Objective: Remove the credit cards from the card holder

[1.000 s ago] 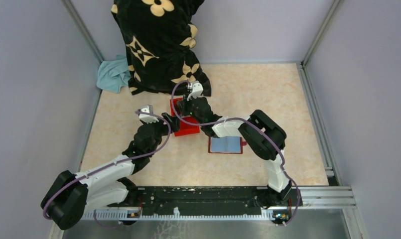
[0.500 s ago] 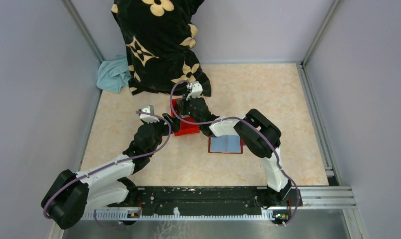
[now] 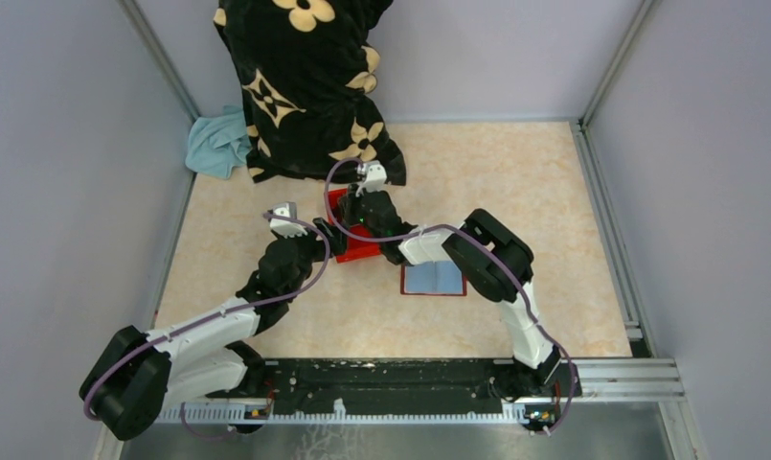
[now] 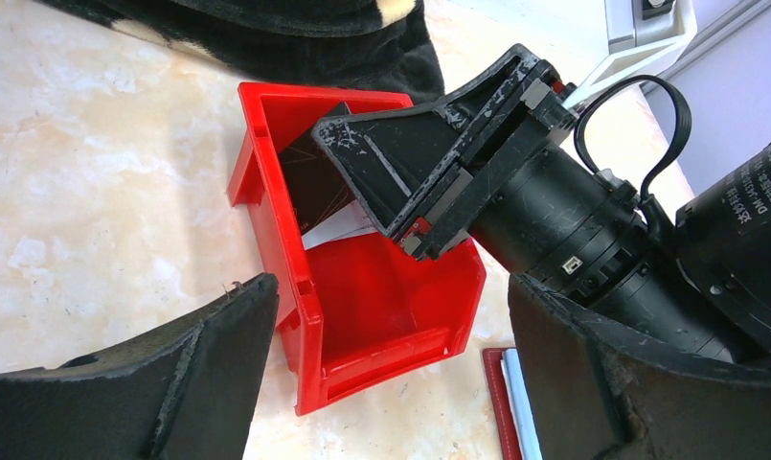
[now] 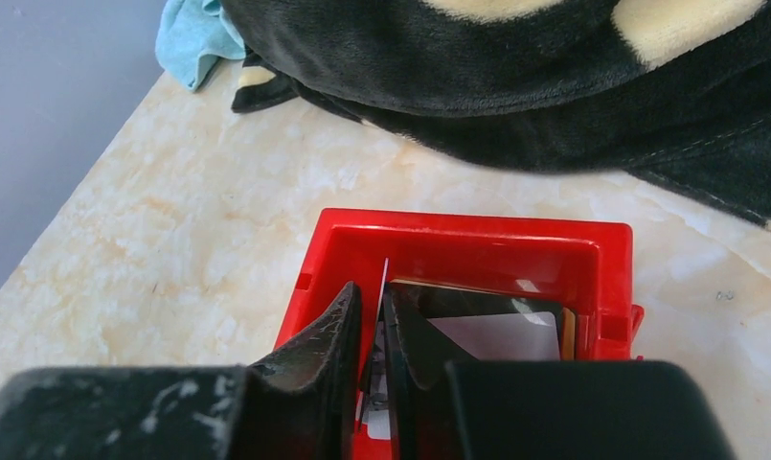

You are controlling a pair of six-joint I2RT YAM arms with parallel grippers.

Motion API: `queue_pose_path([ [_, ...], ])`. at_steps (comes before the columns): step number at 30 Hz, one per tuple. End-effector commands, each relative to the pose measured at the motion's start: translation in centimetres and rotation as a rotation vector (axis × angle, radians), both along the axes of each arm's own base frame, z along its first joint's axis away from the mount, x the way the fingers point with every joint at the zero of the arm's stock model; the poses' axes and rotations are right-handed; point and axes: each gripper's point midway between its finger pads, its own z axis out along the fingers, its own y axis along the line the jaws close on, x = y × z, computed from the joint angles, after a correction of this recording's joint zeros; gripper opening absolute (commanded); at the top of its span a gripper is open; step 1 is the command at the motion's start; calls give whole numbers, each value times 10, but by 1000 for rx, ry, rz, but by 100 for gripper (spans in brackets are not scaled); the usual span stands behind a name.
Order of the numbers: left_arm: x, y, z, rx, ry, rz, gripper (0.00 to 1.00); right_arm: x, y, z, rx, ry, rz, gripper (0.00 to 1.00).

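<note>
Lying open and flat on the table (image 3: 525, 192), the card holder (image 3: 407, 289) sits near the red bin's (image 3: 362, 251) right-hand near corner. It is apart from the bin, with pale blue-grey credit cards (image 3: 434, 278) showing on its inner faces.

The right gripper (image 5: 372, 292) reaches down into the bin, fingers almost pressed together. A thin pale card (image 5: 384, 278) stands edge-on in the narrow slit between them. Whether the pads pinch it cannot be told.

A dark card (image 4: 309, 177) and a whitish one lie inside the bin beside those fingers.

The left gripper (image 4: 391, 297) is spread wide and holds nothing. It hovers at the bin's left side, over its left edge.

A black floral blanket (image 3: 305, 86) lies just beyond the bin's far wall. A blue cloth (image 3: 218, 142) lies well apart to the far left.
</note>
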Motion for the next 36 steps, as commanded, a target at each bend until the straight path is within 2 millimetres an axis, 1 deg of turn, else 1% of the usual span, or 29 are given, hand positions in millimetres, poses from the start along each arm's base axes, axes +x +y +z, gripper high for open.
queue_pose_path([
  [1, 1, -1, 8, -10, -28, -4, 95, 0, 14, 20, 48, -35, 6, 17],
  [5, 1, -2, 8, -9, -29, -9, 95, 3, 8, 24, 22, -51, -16, 21],
  [13, 1, -9, 7, 0, -25, -46, 95, 12, -9, 43, -16, -100, -62, 21],
  [23, 2, -14, 5, 12, -18, -71, 95, 25, -40, 64, -8, -128, -115, 21],
  [26, 2, -16, 4, 15, -14, -77, 95, 25, -49, 68, 0, -132, -125, 21],
  [29, 2, -16, 3, 15, -12, -79, 95, 24, -54, 70, 3, -135, -127, 21],
  [30, 2, -16, 3, 17, -12, -77, 95, 23, -55, 70, 1, -135, -124, 20],
  [33, 2, -14, 3, 13, -13, -67, 95, 15, -48, 66, -6, -117, -70, 9],
  [36, 1, -6, 5, -1, -21, -32, 91, 5, -39, 53, -56, -63, -34, 0],
])
